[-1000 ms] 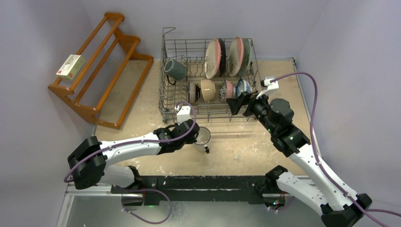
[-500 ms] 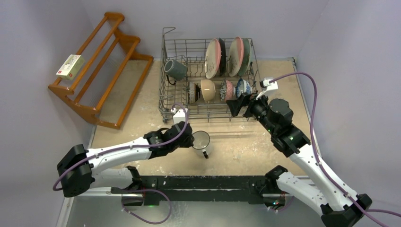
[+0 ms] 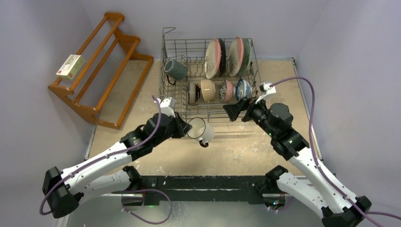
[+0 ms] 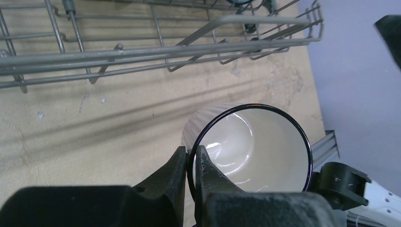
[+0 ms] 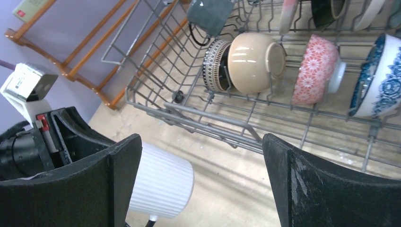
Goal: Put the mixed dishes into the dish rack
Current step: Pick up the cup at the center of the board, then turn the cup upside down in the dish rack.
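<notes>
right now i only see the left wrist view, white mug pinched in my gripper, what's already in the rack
Observer: The dish rack holds a dark teal mug back left, upright plates behind, and four bowls in the front row.
Operator: where's the right gripper
Observer: The right gripper hangs open just outside the rack's front rail, right of your white mug.
Operator: which way is the handle
Observer: The mug's dark handle points away from the rack, toward the arm bases.
</notes>
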### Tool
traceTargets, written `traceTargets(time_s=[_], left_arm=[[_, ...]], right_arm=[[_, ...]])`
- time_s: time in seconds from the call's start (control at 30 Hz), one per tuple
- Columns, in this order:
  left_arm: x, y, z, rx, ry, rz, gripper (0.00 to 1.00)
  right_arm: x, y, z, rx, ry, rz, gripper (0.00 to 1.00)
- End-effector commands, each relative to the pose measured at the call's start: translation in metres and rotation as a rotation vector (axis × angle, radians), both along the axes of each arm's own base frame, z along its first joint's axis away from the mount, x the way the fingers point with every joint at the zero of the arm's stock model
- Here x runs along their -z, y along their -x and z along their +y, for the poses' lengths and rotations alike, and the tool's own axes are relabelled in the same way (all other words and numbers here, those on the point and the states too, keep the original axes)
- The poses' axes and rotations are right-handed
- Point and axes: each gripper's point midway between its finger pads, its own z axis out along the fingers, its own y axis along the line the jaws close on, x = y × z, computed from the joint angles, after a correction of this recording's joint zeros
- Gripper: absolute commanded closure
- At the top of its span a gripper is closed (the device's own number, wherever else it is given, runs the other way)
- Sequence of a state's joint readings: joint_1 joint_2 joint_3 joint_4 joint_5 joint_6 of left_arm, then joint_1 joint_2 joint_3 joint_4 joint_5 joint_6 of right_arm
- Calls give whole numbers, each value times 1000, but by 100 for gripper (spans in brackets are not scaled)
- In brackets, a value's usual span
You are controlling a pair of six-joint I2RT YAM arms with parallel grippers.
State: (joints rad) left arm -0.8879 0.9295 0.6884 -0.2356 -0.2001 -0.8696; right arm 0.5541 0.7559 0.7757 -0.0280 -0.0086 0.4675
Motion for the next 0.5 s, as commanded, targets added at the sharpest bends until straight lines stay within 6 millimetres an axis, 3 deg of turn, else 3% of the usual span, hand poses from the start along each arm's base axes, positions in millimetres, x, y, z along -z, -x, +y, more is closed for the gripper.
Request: traceTargets(time_s=[0.0,0.47], left_arm=[[-76,-10,-8,49,218,-179,100],[-175,-17,13,20,391,-460,100]], right_arm=[[-30,12,13,-81,-135,-63,1],[-45,44,50,-337,-405,-59,1]])
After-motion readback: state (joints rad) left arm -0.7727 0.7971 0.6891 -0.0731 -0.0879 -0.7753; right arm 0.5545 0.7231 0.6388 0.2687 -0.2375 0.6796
